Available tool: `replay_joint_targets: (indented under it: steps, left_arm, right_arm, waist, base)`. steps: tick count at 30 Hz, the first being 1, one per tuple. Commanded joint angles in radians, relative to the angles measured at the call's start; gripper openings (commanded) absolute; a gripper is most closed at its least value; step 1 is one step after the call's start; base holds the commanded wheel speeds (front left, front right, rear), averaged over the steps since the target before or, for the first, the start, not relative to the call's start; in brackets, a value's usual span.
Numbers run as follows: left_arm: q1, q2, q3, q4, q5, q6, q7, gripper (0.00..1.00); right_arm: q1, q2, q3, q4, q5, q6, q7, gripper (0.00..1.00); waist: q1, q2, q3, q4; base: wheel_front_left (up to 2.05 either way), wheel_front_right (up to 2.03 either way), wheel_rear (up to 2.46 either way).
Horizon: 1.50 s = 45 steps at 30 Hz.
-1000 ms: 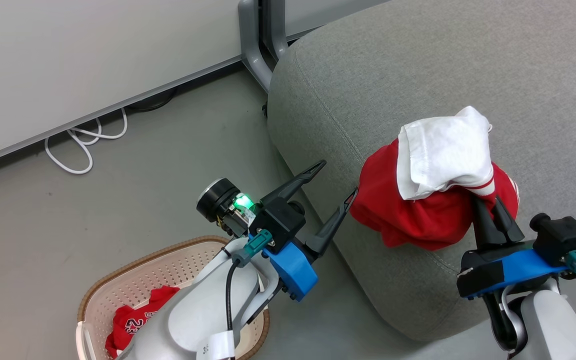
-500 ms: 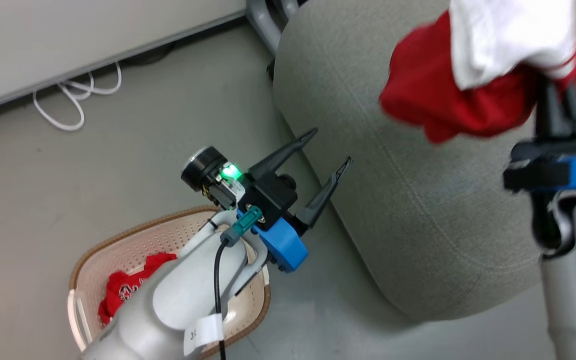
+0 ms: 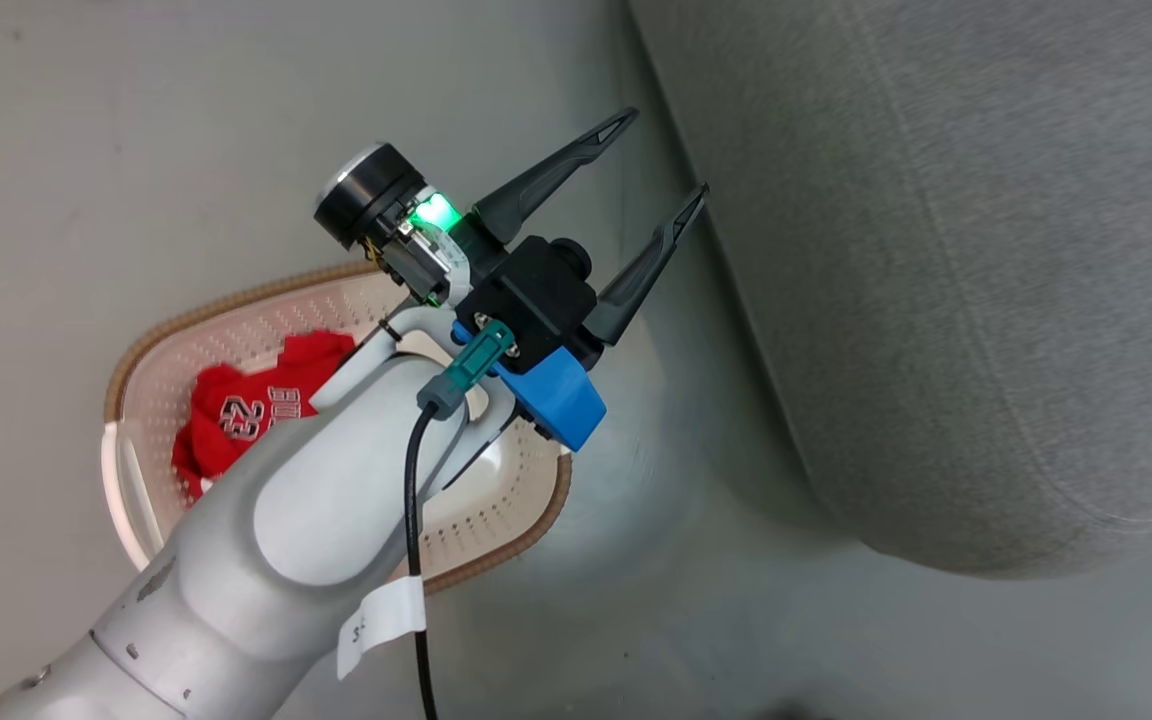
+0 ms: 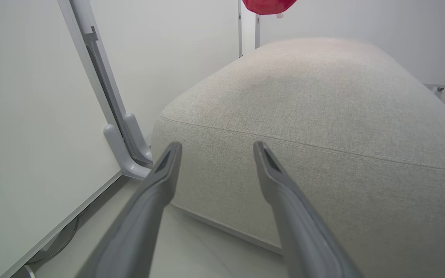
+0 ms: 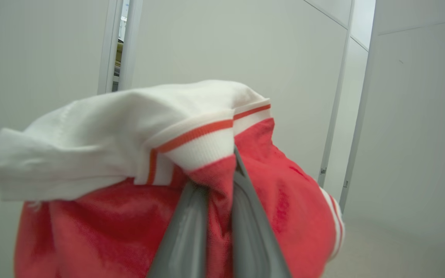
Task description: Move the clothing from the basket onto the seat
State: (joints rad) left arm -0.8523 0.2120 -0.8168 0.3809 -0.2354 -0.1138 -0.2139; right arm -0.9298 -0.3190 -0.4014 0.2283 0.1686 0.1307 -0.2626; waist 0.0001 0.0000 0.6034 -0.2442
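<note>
Two red garments to report. First garment (image 3: 236, 420) lies crumpled inside the basket (image 3: 481, 505), on its left part, and has white print: I read "23" clearly, but the letters beside it are partly hidden by the left arm, so I cannot read them whole. Second garment (image 5: 129, 127) is soft red fabric w/ white lining turned out and red-white striped trim. The right gripper (image 5: 220, 181) is clamped on a fold of it, jaws nearly together w/ cloth between. In left wrist view a red piece of it hangs at the top edge, above the far side of the seat (image 4: 323, 116), not touching the cushion. Seat is grey woven upholstery w/ rounded corners and one stitched seam along the side. Basket is cream plastic w/ many small holes, brown woven-look rim and a white handle. It stands on the smooth grey floor (image 3: 66, 150) near the seat, apart from it. Left gripper (image 3: 665, 152) is empty, its two dark tapered fingers wide apart, above the floor between basket and seat. White label (image 3: 381, 620) on the arm cable has writing too small to read. Vs 1 s ago: the whole head picture has shifted, so the camera moved, and the second garment moved too, with the right gripper. Left jaws are spread the same, and more of the "23" print is uncovered.
</note>
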Motion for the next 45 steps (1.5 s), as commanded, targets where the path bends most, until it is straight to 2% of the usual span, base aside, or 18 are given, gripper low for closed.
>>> replay_joint_targets:
  steps: [1,4,8,14,21,22,23,24,28,34,39,45]
  left_arm:
    - [-0.022,0.005,0.004,-0.012,0.005,0.006,0.0,1.0]
    - [-0.035,0.017,0.004,-0.03,0.01,0.007,0.006,1.0]
    - [-0.04,0.031,0.003,-0.047,0.015,0.013,0.01,1.0]
    - [-0.032,0.044,-0.001,-0.058,0.009,0.017,0.006,1.0]
    - [-0.044,0.046,0.0,-0.06,0.0,0.025,0.003,1.0]
    - [-0.045,0.046,-0.001,-0.06,-0.001,0.026,0.003,1.0]
    - [-0.044,0.046,-0.001,-0.059,-0.001,0.027,0.002,1.0]
    - [-0.042,0.045,-0.002,-0.056,-0.002,0.026,0.0,1.0]
    - [-0.02,0.033,-0.002,-0.042,-0.013,0.035,-0.014,1.0]
    - [0.033,0.008,0.02,-0.004,-0.046,0.053,-0.045,1.0]
    - [0.09,-0.004,0.063,0.016,-0.079,0.072,-0.052,1.0]
    - [0.197,-0.012,0.169,-0.03,-0.092,0.097,-0.052,1.0]
  right_arm:
    - [-0.013,-0.022,-0.015,0.023,-0.006,0.0,-0.004,0.0]
    - [-0.022,-0.06,-0.041,0.087,-0.007,0.0,-0.004,0.0]
    - [-0.012,-0.069,-0.043,0.193,-0.019,0.0,-0.004,0.0]
    - [0.028,-0.016,-0.066,0.323,0.0,0.0,-0.004,0.0]
    - [0.064,0.002,-0.037,0.439,0.03,0.0,-0.004,0.0]
    - [0.065,0.004,-0.037,0.439,0.035,0.0,-0.004,0.36]
    - [0.069,0.009,-0.025,0.438,0.039,0.0,-0.004,0.88]
    - [0.077,0.011,-0.018,0.435,0.046,0.0,-0.004,1.0]
    - [0.126,0.008,-0.021,0.38,0.074,0.0,-0.004,1.0]
    - [0.278,0.005,0.005,0.251,0.075,0.0,-0.004,1.0]
    - [0.401,0.024,0.063,0.11,0.051,0.0,-0.004,1.0]
    - [0.525,0.064,0.171,-0.03,0.053,0.0,-0.004,1.0]
  waist:
    - [-0.0001,0.0,0.075,0.035]
    - [-0.0001,0.0,0.111,0.04]
    - [-0.0001,0.0,0.14,0.041]
    - [-0.0001,0.0,0.15,0.044]
    - [-0.0001,0.0,0.153,0.049]
    - [-0.0001,0.0,0.153,0.049]
    - [-0.0001,0.0,0.151,0.049]
    - [-0.0001,0.0,0.146,0.049]
    - [-0.0001,0.0,0.11,0.052]
    - [-0.0001,0.0,-0.001,0.067]
    - [-0.0001,0.0,-0.098,0.081]
    - [-0.0001,0.0,-0.22,0.117]
  base:
    - [0.0,0.0,0.0]
    - [0.0,0.0,0.0]
    - [0.0,0.0,0.0]
    - [0.0,0.0,0.0]
    - [0.0,0.0,0.0]
    - [0.0,0.0,0.0]
    - [0.0,0.0,0.0]
    - [0.0,0.0,0.0]
    - [0.0,0.0,0.0]
    - [0.0,0.0,0.0]
    - [0.0,0.0,0.0]
    - [0.0,0.0,0.0]
